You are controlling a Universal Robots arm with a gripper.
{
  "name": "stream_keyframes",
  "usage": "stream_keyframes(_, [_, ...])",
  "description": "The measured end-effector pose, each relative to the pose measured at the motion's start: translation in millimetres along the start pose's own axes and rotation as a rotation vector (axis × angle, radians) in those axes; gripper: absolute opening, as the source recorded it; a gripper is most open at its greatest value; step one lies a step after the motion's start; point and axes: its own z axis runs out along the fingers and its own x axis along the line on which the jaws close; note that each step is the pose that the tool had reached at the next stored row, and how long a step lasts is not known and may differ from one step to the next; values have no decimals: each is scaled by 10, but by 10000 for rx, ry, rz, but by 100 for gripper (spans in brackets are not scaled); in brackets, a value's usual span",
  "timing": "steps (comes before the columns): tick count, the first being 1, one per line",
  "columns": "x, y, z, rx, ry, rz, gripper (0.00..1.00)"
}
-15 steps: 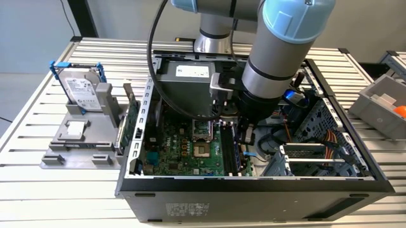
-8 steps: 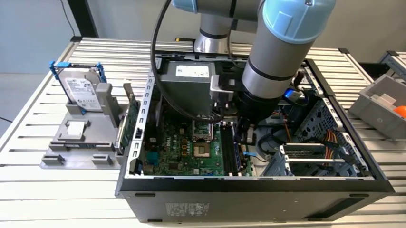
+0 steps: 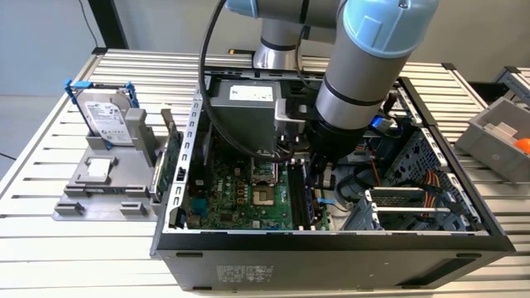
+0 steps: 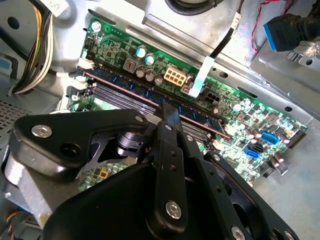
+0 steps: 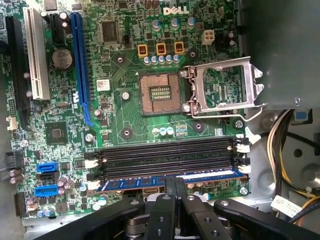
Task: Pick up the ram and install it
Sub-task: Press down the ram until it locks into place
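the arm reaches down into the open computer case on the slatted table, so the gripper sits just over the motherboard. in both wrist views its two fingers stand close together, pinched on the top edge of the ram, the bluish stick that stands upright along the outermost of the dark memory slots, the one farthest from the open cpu socket. a mid-length grip like this would spread a downward press evenly. the stick looks lined up in the slot; whether it is fully seated i cannot tell. at the exterior view's left, a hard drive in a blue frame stands on a grey holder, well apart.
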Motion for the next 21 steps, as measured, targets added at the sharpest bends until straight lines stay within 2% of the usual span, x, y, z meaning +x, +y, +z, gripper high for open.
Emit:
stream_keyframes(10, [9,-5,173,-4,21,-19,0])
stream_keyframes(12, [6,-6,187,-7,46,-25,0])
stream_keyframes(13, [3,-6,165,-8,57,-24,0])
stream_keyframes(15, [0,-4,111,2,-22,-27,0])
stream_keyframes(17, [1,-1,14,-2,4,-26,0])
stream_keyframes(21, [-6,4,-170,-1,4,-26,0])
